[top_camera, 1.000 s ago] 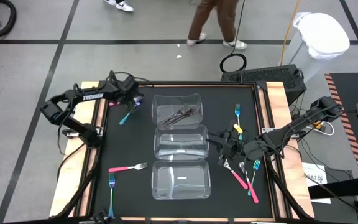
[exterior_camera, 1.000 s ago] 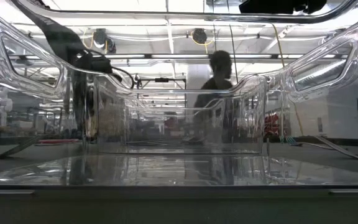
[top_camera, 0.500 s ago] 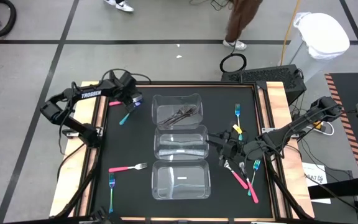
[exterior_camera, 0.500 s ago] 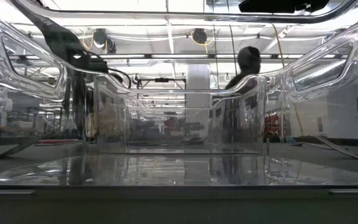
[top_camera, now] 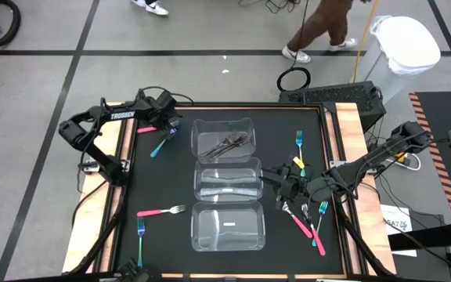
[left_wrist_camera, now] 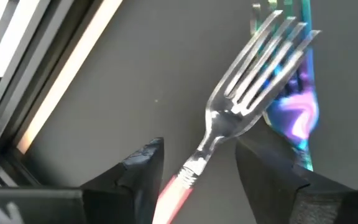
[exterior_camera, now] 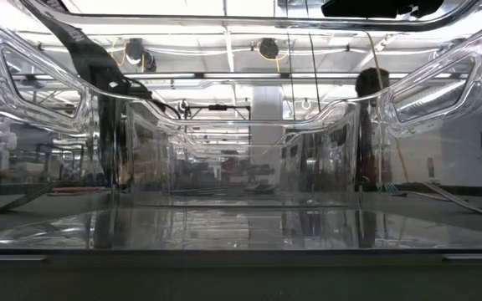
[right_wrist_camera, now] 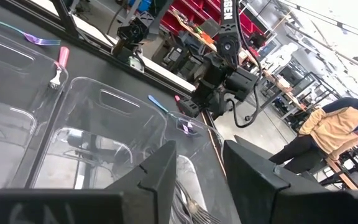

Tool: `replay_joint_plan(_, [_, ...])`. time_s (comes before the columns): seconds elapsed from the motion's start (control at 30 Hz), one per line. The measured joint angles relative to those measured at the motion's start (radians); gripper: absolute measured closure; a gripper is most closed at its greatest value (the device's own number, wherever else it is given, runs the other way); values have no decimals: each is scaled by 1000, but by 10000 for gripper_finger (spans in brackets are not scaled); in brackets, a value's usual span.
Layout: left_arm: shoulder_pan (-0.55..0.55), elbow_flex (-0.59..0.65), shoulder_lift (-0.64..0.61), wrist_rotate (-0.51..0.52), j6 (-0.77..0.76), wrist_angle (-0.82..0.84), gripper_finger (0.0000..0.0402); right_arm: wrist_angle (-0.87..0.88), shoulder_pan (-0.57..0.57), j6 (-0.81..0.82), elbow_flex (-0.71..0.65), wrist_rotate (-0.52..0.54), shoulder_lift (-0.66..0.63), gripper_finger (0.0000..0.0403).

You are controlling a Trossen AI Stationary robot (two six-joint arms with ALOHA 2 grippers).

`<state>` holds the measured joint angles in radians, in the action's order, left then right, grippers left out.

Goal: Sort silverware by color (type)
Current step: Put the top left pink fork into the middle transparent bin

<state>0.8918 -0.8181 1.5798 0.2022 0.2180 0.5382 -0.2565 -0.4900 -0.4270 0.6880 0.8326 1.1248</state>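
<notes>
Hovering open, left gripper (left_wrist_camera: 194, 168) straddles shiny pink-handled fork (left_wrist_camera: 241, 109).

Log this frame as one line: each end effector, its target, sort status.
left end effector: open, straddling pink-handled fork at far-left corner | right end effector: open, idle beside middle container | dark forks: in far container

A robotics lab or industrial workshop hall. Grey concrete floor (top_camera: 45, 31) marked with dark taped lines around a black worktop (top_camera: 171, 180) on a wooden-edged frame. Long ceiling strip lights (exterior_camera: 224, 77) and hanging cables beyond the worktop. Red storage bins (right_wrist_camera: 185, 15) on racks, metal shelving (right_wrist_camera: 303, 93) farther back. A second robot arm (right_wrist_camera: 225, 68) on its stand. A person (right_wrist_camera: 331, 134) walking past.
</notes>
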Motion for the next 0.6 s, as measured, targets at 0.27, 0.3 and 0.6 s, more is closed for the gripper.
replay_joint_plan(0.27, [-2,-8,15,5,-2,2,201,0,0,4,0,0,0,273])
replay_joint_plan(0.3, [-2,-8,15,6,-2,2,203,1,0,8,0,0,0,273])
replay_joint_plan(0.6, [-2,-8,15,2,36,17,226,21,-2,41,0,0,0,273])
